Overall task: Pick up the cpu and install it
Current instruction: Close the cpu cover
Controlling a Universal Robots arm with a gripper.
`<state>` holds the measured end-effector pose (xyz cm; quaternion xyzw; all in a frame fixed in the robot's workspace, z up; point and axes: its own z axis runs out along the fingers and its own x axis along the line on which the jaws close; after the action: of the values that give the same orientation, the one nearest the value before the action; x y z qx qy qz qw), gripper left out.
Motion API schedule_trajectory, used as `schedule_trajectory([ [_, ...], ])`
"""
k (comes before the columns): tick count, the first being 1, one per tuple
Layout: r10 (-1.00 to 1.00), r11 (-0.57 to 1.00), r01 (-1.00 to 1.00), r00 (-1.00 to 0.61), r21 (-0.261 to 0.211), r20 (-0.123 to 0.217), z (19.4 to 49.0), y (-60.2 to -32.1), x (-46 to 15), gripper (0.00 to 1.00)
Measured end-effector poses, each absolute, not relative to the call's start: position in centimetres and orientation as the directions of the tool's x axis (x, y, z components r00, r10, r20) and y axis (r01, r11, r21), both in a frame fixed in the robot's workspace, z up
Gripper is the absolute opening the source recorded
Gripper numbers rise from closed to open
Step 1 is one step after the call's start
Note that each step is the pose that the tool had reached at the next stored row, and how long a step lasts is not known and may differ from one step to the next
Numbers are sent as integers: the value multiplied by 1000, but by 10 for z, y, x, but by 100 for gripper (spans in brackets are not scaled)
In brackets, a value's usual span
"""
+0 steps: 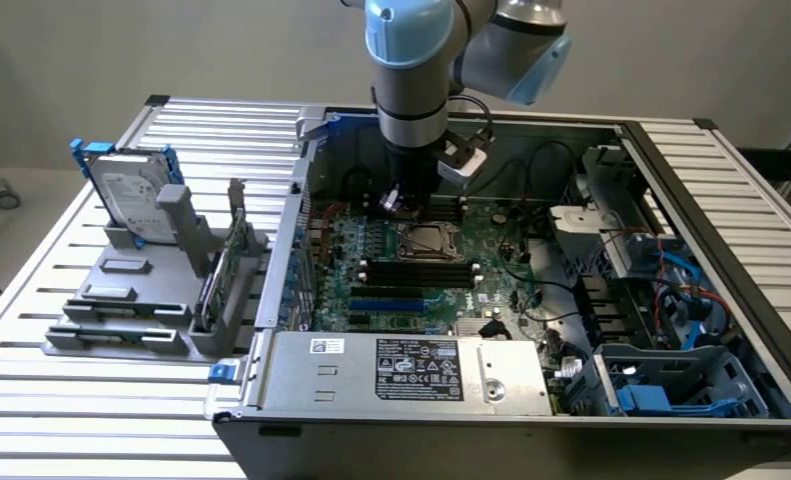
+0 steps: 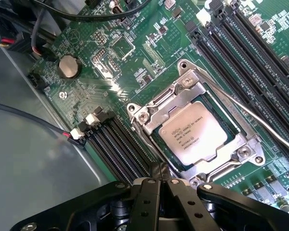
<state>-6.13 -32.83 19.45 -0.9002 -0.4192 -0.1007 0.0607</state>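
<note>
The cpu is a flat silvery square with printed text. It lies in the motherboard socket, framed by the metal retention bracket, with a thin lever running along one side. My gripper is shut with nothing between its black fingers, and its tips hover just off one edge of the socket frame. In the exterior view the gripper hangs inside the open computer case, just beyond the socket with the cpu.
Long black memory slots flank the socket on both sides. A coin battery and black cables lie nearby. The case walls enclose the board. A hard drive in a blue bracket stands on the slatted table at the exterior view's left.
</note>
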Motion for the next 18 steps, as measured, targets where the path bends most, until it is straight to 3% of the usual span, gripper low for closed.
schedule_trajectory([
  [18, 742, -641, 767, 628, -25, 232, 195, -328, -50, 11],
])
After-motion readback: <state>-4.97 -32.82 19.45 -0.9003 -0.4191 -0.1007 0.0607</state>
